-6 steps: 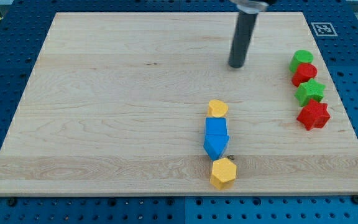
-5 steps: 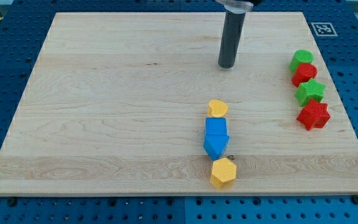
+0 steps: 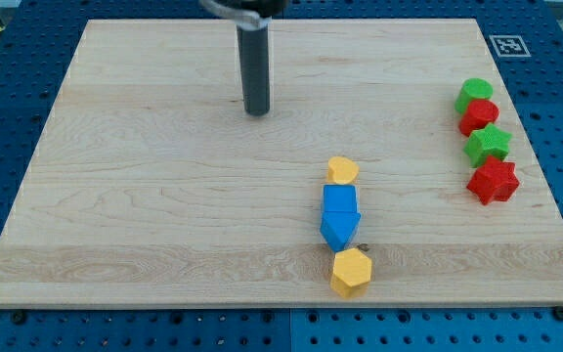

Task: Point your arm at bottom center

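Now: tip (image 3: 256, 112) placed upper centre, touching nothing | step: approach unfinished | next: travel down-frame required, left of yellow hexagon (image 3: 351, 272).

My tip (image 3: 257, 112) is sliding toward the view's left across the upper part of the board (image 3: 145, 196), leaving the spot above the yellow heart (image 3: 341, 170) and ending up well to its upper left. It is also getting farther from the green and red blocks at the view's right edge.
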You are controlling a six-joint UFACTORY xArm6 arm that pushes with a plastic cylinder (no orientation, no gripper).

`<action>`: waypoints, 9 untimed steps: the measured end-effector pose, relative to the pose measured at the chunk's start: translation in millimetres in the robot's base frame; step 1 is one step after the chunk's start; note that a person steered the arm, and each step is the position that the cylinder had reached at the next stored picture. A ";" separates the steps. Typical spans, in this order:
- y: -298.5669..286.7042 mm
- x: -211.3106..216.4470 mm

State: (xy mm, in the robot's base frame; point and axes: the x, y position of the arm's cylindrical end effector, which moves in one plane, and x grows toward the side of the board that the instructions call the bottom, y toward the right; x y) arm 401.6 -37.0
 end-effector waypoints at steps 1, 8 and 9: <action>0.0 13.1; 19.4 178.9; 25.6 184.8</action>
